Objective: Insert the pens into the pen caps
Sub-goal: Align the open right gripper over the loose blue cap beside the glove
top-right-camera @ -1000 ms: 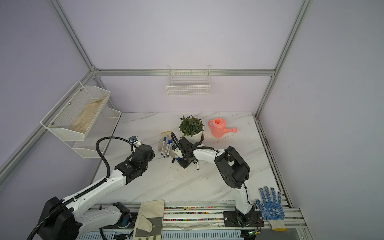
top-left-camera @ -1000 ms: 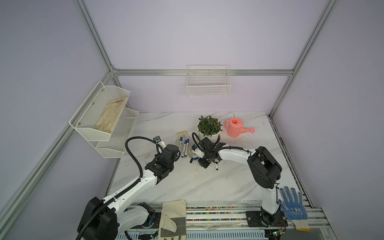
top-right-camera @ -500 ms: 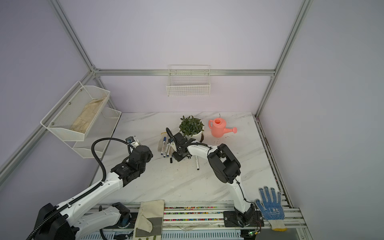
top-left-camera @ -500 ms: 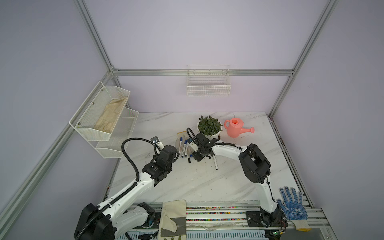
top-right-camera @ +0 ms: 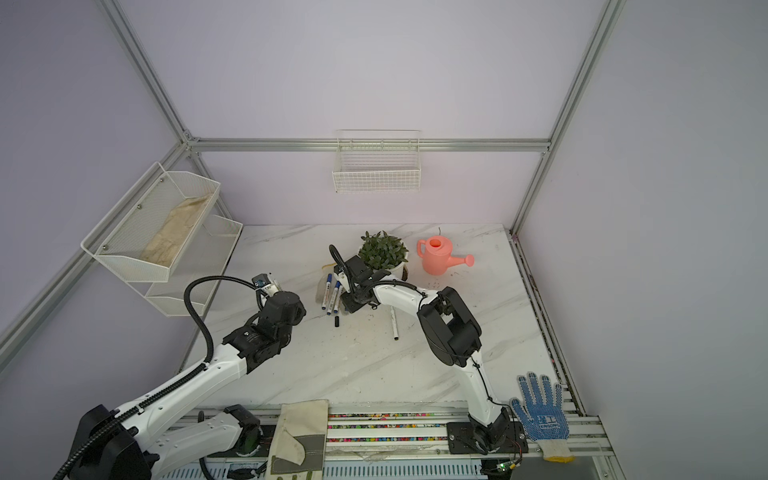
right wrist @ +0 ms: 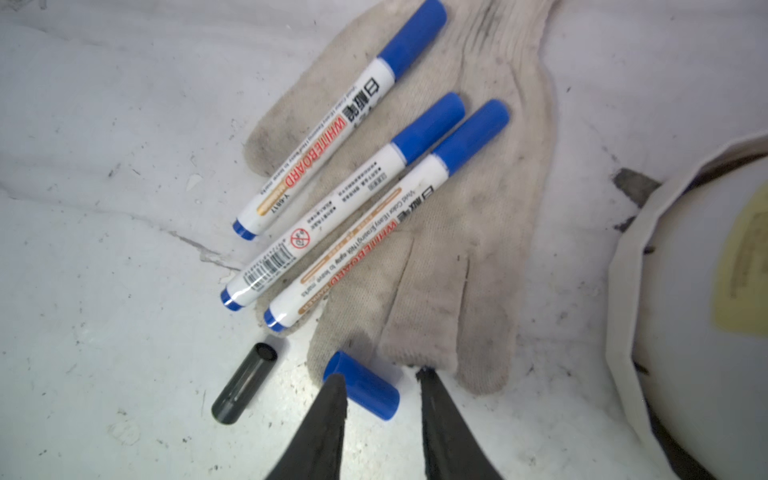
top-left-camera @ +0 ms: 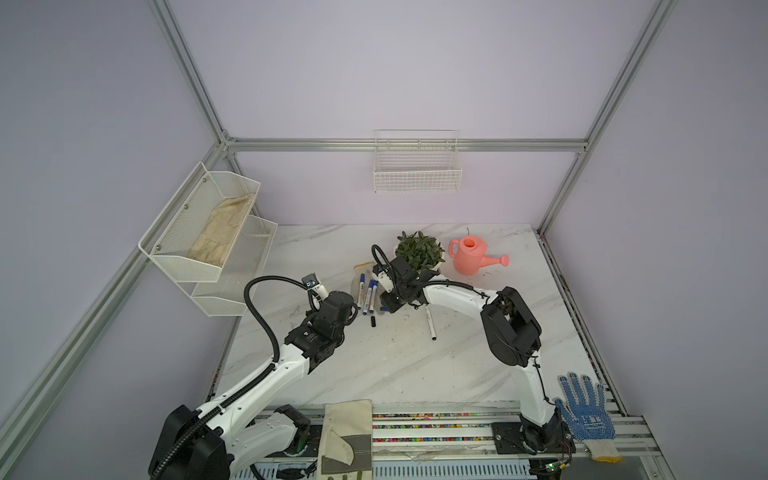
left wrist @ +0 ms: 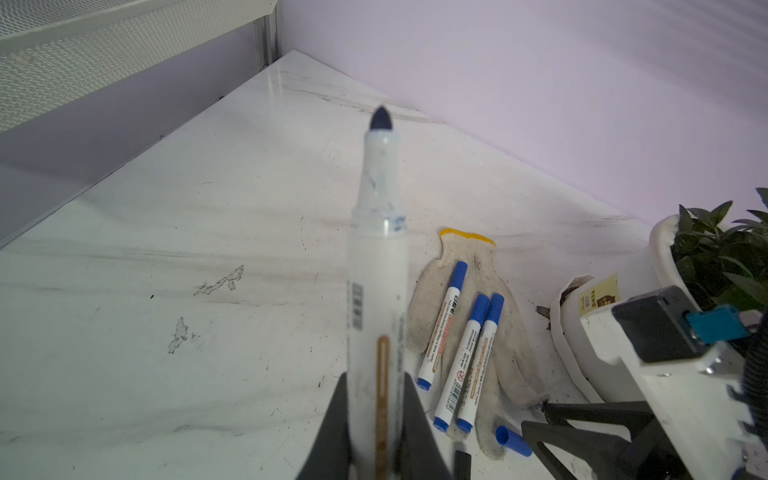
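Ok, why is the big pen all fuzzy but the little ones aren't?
In the left wrist view the held pen sits right by the lens, so it blurs; the capped pens farther off look sharper. In the right wrist view their lettering reads clearly, while the pot blurs.

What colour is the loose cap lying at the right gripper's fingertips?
Blue. The loose cap shows best in the right wrist view, beside a black cap.

In both top views you look down from high above the front of the table [top-left-camera: 395, 365], seeing the whole scene. Your left wrist camera looks along its pen [left wrist: 376, 291]; your right sits close over the glove [right wrist: 478, 208]. Both wrist views share the capped pens [right wrist: 332, 216].
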`<state>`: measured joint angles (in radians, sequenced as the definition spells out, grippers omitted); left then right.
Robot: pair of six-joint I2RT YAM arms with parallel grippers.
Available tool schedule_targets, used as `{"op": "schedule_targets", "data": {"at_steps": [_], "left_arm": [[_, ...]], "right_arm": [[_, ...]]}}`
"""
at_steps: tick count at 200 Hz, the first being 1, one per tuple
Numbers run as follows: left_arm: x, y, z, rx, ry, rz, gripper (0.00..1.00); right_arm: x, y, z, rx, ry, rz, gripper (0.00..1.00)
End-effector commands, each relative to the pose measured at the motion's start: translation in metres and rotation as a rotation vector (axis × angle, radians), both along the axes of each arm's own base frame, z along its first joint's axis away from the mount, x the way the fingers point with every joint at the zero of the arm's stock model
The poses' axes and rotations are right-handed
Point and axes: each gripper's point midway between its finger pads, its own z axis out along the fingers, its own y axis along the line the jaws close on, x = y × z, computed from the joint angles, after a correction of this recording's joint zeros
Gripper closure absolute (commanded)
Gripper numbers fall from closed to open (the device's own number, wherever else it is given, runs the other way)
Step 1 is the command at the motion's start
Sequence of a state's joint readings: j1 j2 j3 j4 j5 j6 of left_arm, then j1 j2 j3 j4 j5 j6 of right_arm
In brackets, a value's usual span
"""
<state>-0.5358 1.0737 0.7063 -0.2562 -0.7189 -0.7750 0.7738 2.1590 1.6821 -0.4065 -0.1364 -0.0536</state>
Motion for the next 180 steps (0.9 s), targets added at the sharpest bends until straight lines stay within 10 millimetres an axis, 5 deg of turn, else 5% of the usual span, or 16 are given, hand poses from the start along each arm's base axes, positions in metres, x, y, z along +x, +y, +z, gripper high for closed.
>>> {"op": "schedule_targets", "data": {"at_steps": [1, 77, 180], "left_arm": [[-0.002, 0.009, -0.009, 0.013, 0.000, 0.036, 1.00], [-0.003, 0.010, -0.005, 0.028, 0.002, 0.033, 1.00], [0.005, 0.001, -0.009, 0.020, 0.010, 0.006, 1.00]], "right_arm": [[0.003, 0.005, -0.010, 0.001, 0.022, 0.007, 0.69], [-0.021, 0.018, -0.035, -0.064, 0.062, 0.102, 0.76], [-0.045, -0.044, -0.026, -0.242, -0.014, 0.045, 0.75]]}}
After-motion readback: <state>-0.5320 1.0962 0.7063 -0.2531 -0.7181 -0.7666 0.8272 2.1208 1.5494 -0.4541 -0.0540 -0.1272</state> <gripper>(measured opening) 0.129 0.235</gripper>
